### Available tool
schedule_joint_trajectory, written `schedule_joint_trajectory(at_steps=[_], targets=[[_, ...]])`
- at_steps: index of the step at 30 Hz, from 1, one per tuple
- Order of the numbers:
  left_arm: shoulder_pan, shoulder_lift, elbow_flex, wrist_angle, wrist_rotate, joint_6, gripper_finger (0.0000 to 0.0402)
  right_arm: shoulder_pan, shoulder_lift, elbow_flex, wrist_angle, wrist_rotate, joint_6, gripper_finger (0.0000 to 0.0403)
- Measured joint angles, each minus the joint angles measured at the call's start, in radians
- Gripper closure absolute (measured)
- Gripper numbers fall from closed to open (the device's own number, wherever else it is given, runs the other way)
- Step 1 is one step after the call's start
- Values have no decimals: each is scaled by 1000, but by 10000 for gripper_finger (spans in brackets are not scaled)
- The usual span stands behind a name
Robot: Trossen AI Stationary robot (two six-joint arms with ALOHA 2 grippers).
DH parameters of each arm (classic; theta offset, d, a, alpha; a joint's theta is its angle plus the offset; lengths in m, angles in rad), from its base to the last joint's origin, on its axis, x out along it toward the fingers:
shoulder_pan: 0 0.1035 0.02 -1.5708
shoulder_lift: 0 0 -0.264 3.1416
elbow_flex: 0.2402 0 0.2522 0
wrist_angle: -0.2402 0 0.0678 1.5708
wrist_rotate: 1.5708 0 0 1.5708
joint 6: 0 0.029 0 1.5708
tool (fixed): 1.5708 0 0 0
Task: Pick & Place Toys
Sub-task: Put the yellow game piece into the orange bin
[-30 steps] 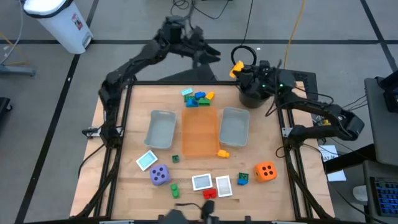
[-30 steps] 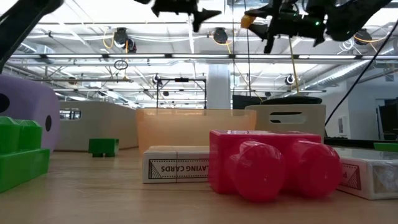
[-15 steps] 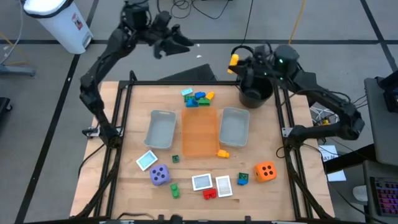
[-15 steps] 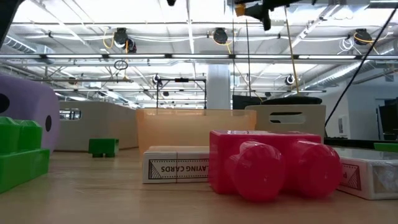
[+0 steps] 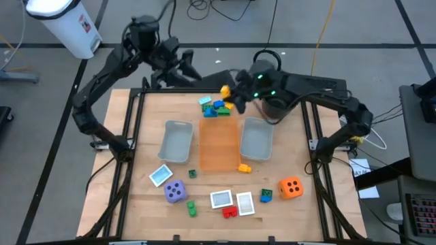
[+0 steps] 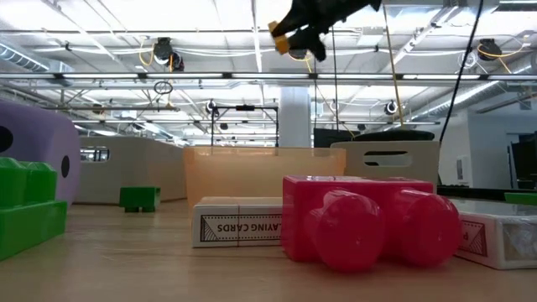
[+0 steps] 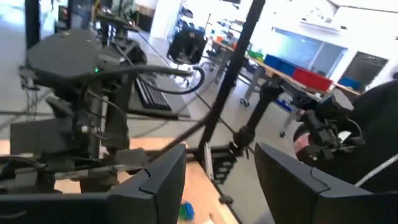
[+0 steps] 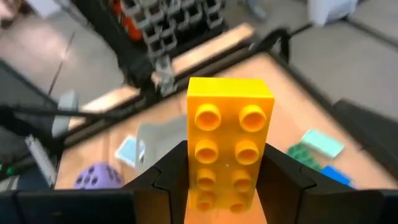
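Table (image 5: pixel 136 204): wooden top.
Middle: orange tray (image 5: pixel 219 144) between two grey trays (image 5: pixel 176 141) (image 5: pixel 257 138).
Far edge: cluster of bricks (image 5: pixel 216 106); black bucket (image 5: pixel 276 107) at the corner.
Near side: purple die (image 5: pixel 175 191), orange die (image 5: pixel 291 187), cards (image 5: pixel 221 199), red brick (image 5: pixel 229 211), green bricks (image 5: pixel 191 207), yellow brick (image 5: pixel 244 167).

A yellow brick (image 8: pixel 229 149) is seen between dark fingers (image 8: pixel 283 180). A purple die (image 5: pixel 175 191) and an orange die (image 5: pixel 291 187) are marked with dark spots.
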Motion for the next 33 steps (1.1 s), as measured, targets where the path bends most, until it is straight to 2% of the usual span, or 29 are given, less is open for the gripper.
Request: schedule_joint_trajectory(at_steps=[5,9,13,20,23,28,33], targets=[[-68,-115,-226,46,-3,15,209,69,71,0,-46,70,8,266],[-137,-196,-422,200,-25,-53,212,106,127,0,-112,99,33,266],[-206,-278,-617,459,-88,-180,215,125,174,0,-172,98,48,266],[-301,-413,-968,995,-308,-465,215,125,220,0,-237,94,48,266],[-326,-454,-1089,1167,-379,-584,215,113,219,0,-254,94,48,266],[-358,-482,-1200,1275,-457,-686,215,85,220,0,-249,100,58,266],[-376,-479,-1214,1278,-465,-692,215,66,219,0,-223,94,71,266]])
